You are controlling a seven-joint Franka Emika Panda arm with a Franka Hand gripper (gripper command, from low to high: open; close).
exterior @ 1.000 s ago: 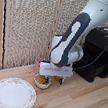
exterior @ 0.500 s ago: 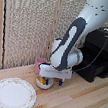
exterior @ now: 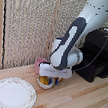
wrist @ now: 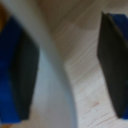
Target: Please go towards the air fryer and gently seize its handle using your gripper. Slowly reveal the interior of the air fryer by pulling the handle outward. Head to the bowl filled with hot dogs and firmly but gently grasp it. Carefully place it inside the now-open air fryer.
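1. Step in hand: the gripper [exterior: 49, 79] had descended onto the bowl [exterior: 45, 84], which sat on the wooden table [exterior: 77, 102] between the plate and the air fryer; this read as the grasp of the bowl, with the placing not yet done.
2. Hand state: in the wrist view the two dark, blue-backed fingers [wrist: 112, 60] stood spread, one to each side of the bowl's white rim [wrist: 52, 65]; bare wood showed between the rim and one finger, so no pinch was evident.
3. Contents: the hot dogs [exterior: 47, 81] appeared as orange-yellow pieces just under the gripper, largely hidden by it.
4. Destination: the air fryer [exterior: 103, 53] stood at the exterior view's right, well apart from the bowl, its drawer [exterior: 90, 69] apparently pulled forward. The handle could not be made out.
5. Next move, as judged: close the fingers on the rim until it is held, lift straight up and keep the bowl level, then carry it toward the drawer.
6. Surroundings: a pink mug [exterior: 39, 63] stood just behind the bowl, near the gripper; a large patterned plate [exterior: 12, 94] lay at the exterior view's left. A dark cable [exterior: 92, 59] hung across the front of the air fryer.
7. Obstacles, as judged: the mug might be brushed on lifting; the cable and the drawer's wall lay along the path.
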